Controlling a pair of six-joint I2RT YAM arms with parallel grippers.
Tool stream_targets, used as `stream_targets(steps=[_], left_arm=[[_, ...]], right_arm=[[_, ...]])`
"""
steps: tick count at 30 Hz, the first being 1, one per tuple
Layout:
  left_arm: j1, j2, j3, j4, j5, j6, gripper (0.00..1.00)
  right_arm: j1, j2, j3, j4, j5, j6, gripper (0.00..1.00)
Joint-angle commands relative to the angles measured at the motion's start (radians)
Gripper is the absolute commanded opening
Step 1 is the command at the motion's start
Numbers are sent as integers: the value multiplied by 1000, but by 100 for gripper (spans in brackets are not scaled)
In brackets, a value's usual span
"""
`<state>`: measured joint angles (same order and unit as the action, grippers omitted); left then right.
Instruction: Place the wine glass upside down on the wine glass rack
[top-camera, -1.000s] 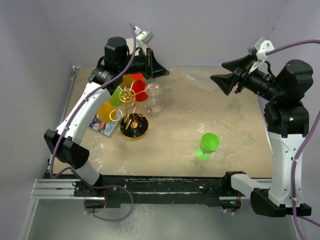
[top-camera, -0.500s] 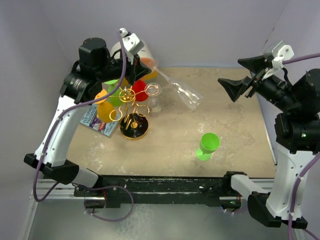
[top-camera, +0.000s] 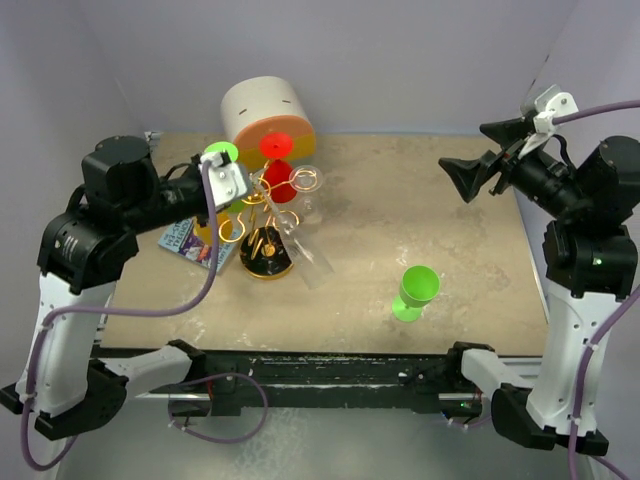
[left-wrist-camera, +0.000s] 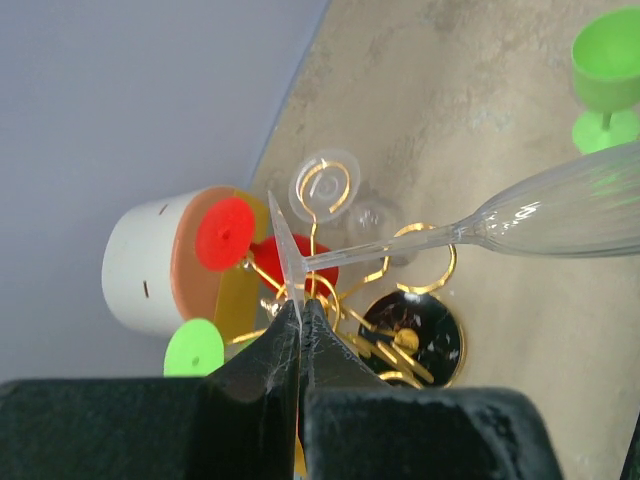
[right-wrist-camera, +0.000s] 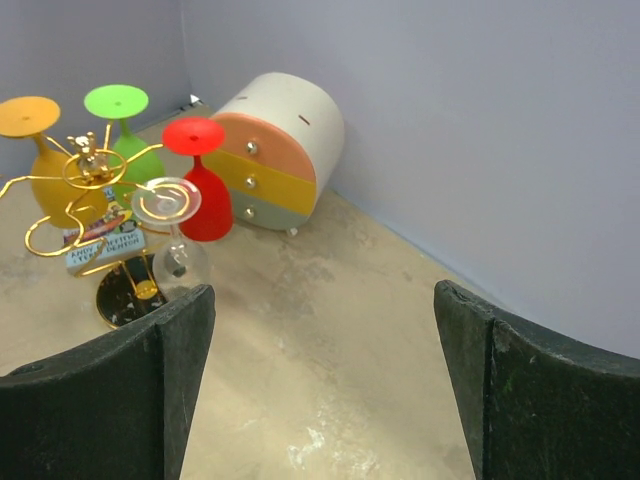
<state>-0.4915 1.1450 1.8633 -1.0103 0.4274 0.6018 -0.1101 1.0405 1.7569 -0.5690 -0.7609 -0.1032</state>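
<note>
My left gripper is shut on the foot disc of a clear wine glass, which lies nearly level with its bowl pointing away. In the top view the left gripper sits at the gold wine glass rack, and the held glass slants over the rack's black base. Red, green and orange glasses and a second clear glass hang upside down on the rack. A green wine glass stands upright on the table. My right gripper hangs open and empty, high at the right.
A cream-and-orange cylinder with small drawers stands at the back wall behind the rack. A small book lies flat left of the rack's base. Grey walls close in the table at the back and both sides.
My left arm has swung from the back to the left, bringing the clear glass from the table's back middle over the rack. The right gripper has opened wider.
</note>
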Motion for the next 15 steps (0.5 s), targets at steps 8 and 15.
stream_targets(steps=[8, 15], left_arm=[[89, -173, -165, -234, -280, 367, 0], [162, -232, -173, -321, -288, 465, 0]], right_arm=[[-37, 7, -39, 62, 5, -3, 93], [-41, -1, -73, 75, 4, -4, 94]])
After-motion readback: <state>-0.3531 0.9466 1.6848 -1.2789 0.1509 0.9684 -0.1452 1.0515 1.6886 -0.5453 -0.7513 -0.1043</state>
